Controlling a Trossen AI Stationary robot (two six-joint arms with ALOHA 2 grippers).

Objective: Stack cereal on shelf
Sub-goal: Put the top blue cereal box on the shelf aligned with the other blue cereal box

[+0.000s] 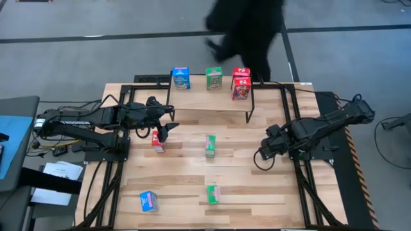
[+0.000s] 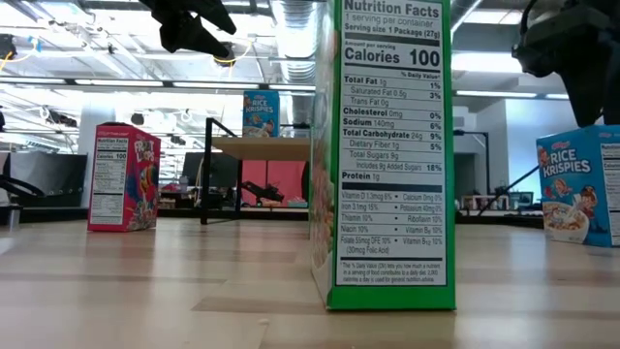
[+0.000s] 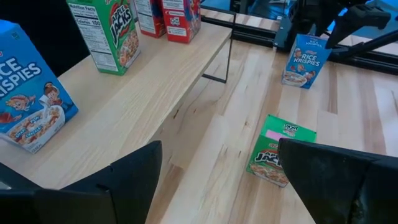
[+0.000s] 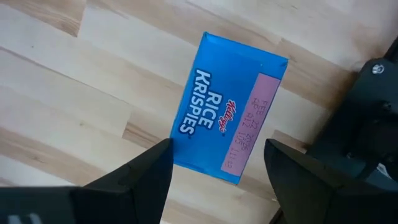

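Green cereal box (image 2: 383, 155) upright | left fingers (image 3: 134, 180) spread | right fingers (image 4: 143, 174) spread above blue box (image 4: 227, 134)

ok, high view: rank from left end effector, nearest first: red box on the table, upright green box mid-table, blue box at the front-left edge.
Left end effector, open.
1. Red box: right beside it, just toward the front.
2. Upright green box: mid-table, toward the right arm.
3. Blue box: farthest, near the front-left edge.

Four boxes on shelf (image 1: 212, 96), left gripper (image 1: 168, 128) seemingly open above table (image 1: 257, 186)
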